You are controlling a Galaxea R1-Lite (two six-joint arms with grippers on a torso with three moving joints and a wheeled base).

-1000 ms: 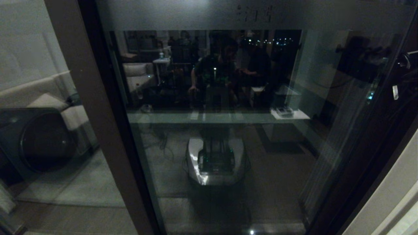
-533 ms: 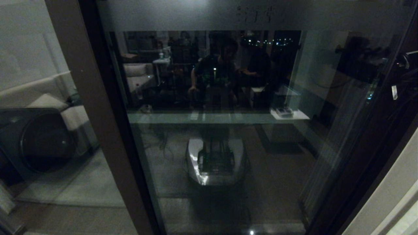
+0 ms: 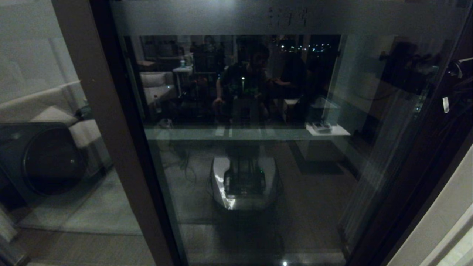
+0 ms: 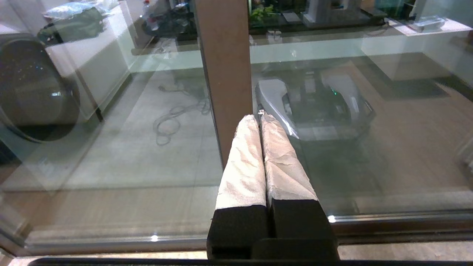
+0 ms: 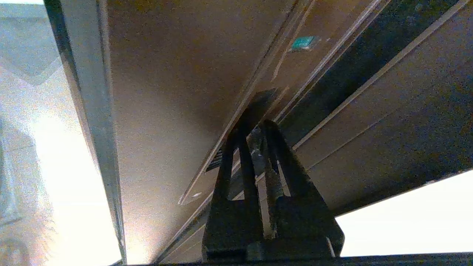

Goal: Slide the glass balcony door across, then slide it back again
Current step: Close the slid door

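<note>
Beside the washing machine (image 3: 44, 159), right claw (image 5: 255, 127) pinched at glass balcony door (image 3: 258, 147) stile.

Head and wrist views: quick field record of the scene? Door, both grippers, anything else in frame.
door: glass balcony door, dark brown frame, frosted top strip with characters, fills the head view
left stile: brown upright
left gripper: shut, cloth-covered fingers pressed together, holding nothing, pointing toward the brown stile and glass
right gripper: tips close together, at a groove in the door's brown frame; contact unclear
behind glass, left: dark round-fronted appliance
reflection: robot base
</note>
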